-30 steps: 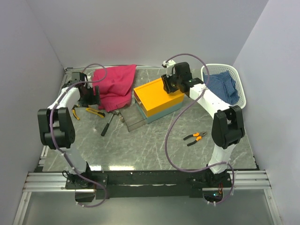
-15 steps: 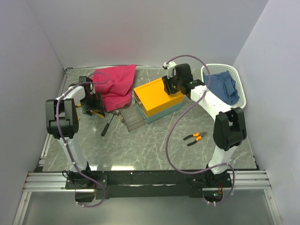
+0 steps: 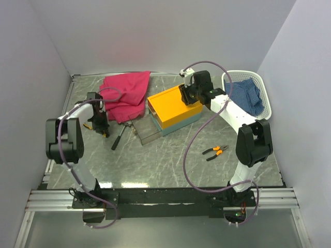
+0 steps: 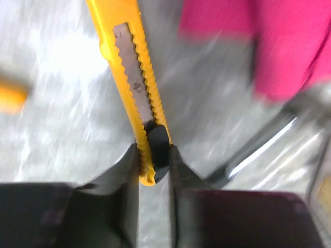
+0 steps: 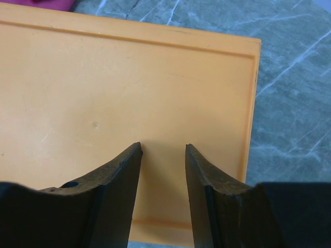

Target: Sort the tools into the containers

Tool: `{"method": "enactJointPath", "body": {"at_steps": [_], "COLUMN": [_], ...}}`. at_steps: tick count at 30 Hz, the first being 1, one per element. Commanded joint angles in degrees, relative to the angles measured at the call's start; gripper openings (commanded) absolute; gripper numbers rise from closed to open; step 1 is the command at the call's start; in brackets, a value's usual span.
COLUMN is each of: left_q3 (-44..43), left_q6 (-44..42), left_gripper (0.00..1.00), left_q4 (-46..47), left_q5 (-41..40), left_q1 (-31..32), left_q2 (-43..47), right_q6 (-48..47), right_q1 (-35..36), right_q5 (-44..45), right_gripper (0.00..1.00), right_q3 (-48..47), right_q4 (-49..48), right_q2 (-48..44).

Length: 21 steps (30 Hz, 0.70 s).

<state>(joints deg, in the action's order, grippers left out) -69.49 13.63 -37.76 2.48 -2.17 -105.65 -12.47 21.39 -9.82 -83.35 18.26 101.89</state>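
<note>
Left gripper (image 4: 153,155) is pinched onto the near tip of the yellow utility knife (image 4: 132,77), one finger on each flat side, right by the black slider. What matters for my next move is that the knife's long axis runs straight out ahead of the fingers, leaning a bit left in the wrist view. So I'm holding it by one end and the rest hangs out in front. The wrist view is blurry, so I honestly can't tell if it's off the table yet. From above, the left gripper (image 3: 101,126) is at the left side of the table, just off the edge of the magenta cloth (image 3: 124,93). The toolbox (image 3: 173,106) lies to its right, with the hammer (image 3: 120,137) on the table in between and the drawer (image 3: 146,132) sticking out toward that side. The left arm is clearly the closer one for this tool. With an end grip I'd guess the knife could swing or droop on the way over, so I'd go slow. The right gripper (image 5: 163,147) is spread with nothing in it, hanging over the orange lid. The pliers (image 3: 214,151) lie nearer that arm, and the basket (image 3: 247,73) is at far right.
</note>
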Motion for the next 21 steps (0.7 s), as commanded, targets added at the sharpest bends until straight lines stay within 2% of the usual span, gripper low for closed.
{"method": "enactJointPath", "body": {"at_steps": [1,4,11,13,14,15,17,21], "left_q3": [4.3,2.9,0.6,-0.1,-1.8,-2.9,-6.8,-11.4], "left_q6": [-1.4,-2.9,-9.2,-11.5,-15.4,-16.9,-20.9,-22.4], "left_gripper": [0.02,0.01,0.01,0.01,0.01,0.01,0.01,0.01], "left_q4": [-2.2,-3.0,-2.8,-4.2,-5.5,-9.1,-12.4,-17.9], "left_q5": [1.5,6.7,38.7,44.3,46.4,48.7,50.3,52.2], "left_q1": [-1.3,-1.3,1.3,3.3,5.6,6.8,9.8,12.1], "left_q2": [8.4,14.2,19.7,18.4,17.2,14.6,11.5,3.7], "right_q6": [-1.2,-1.2,-0.9,-1.0,-1.0,-1.1,-1.1,-1.2], "right_q1": [0.4,0.4,0.4,0.4,0.4,0.5,0.4,0.4], "right_q5": [1.4,1.1,1.0,1.0,1.1,1.1,1.2,1.6], "right_gripper": [0.47,0.47,0.47,0.47,0.47,0.47,0.47,0.47], "right_q3": [1.6,1.4,0.3,0.3,0.4,0.5,1.0,2.0], "right_q4": [4.4,4.5,4.5,4.6,4.6,4.6,4.5,4.2], "right_q2": [-2.0,-1.8,-1.3,-1.2,-1.3,-1.3,-1.8,-2.7]}}
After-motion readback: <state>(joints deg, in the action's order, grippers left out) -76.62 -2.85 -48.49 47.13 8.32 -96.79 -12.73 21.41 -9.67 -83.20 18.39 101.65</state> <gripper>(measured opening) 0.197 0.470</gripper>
